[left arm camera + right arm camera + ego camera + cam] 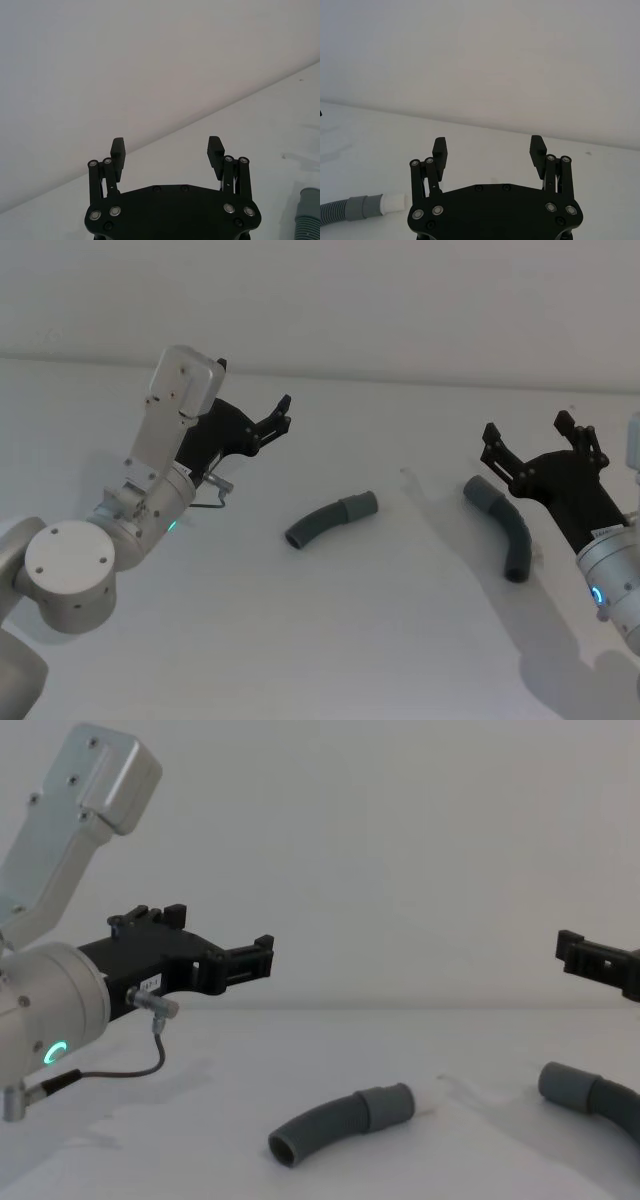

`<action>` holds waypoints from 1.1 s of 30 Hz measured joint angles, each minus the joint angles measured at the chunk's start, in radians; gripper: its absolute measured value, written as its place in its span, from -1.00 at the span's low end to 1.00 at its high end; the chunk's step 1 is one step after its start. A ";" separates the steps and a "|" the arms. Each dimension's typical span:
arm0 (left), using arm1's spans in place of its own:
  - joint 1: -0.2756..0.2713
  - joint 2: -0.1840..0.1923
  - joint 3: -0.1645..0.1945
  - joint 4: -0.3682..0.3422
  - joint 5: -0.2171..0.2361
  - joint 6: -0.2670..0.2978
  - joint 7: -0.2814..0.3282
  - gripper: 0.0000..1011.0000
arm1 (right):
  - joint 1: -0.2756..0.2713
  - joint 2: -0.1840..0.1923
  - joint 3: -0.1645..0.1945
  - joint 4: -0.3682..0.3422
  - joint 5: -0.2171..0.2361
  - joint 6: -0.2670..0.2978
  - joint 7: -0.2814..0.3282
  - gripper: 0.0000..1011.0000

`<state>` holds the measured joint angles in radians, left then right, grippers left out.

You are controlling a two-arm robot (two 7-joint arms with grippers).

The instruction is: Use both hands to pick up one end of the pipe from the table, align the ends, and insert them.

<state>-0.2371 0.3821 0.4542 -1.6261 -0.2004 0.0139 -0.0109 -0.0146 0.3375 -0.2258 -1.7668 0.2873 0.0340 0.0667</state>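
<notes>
Two dark grey ribbed pieces of the pipe lie on the white table (300, 640). The short curved piece (328, 521) rests at the centre, its smooth cuff (360, 506) pointing right. The other piece (503, 528) lies at the right, its cuff (479, 490) just below and left of my right gripper (527, 430). That gripper hovers open over the piece. My left gripper (283, 414) hangs open in the air, up and left of the short piece. In the right wrist view, a grey cuff (364, 207) carries a white spigot (395, 202).
A pale wall (400, 300) closes the far edge of the table. A thin cable loop (150, 1050) hangs under the left wrist. Bare tabletop spreads between and in front of the two pieces.
</notes>
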 joint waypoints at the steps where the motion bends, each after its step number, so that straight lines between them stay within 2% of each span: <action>1: 0.000 0.000 0.000 0.000 0.000 0.000 0.000 0.98 | 0.000 0.000 0.000 0.000 0.000 0.000 0.000 0.99; 33: 0.000 0.000 0.000 0.000 0.000 0.000 0.000 0.98 | 0.000 0.000 0.000 0.000 0.000 0.000 0.000 0.99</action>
<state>-0.2371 0.3821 0.4542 -1.6263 -0.2004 0.0139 -0.0109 -0.0146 0.3375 -0.2259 -1.7668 0.2874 0.0340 0.0668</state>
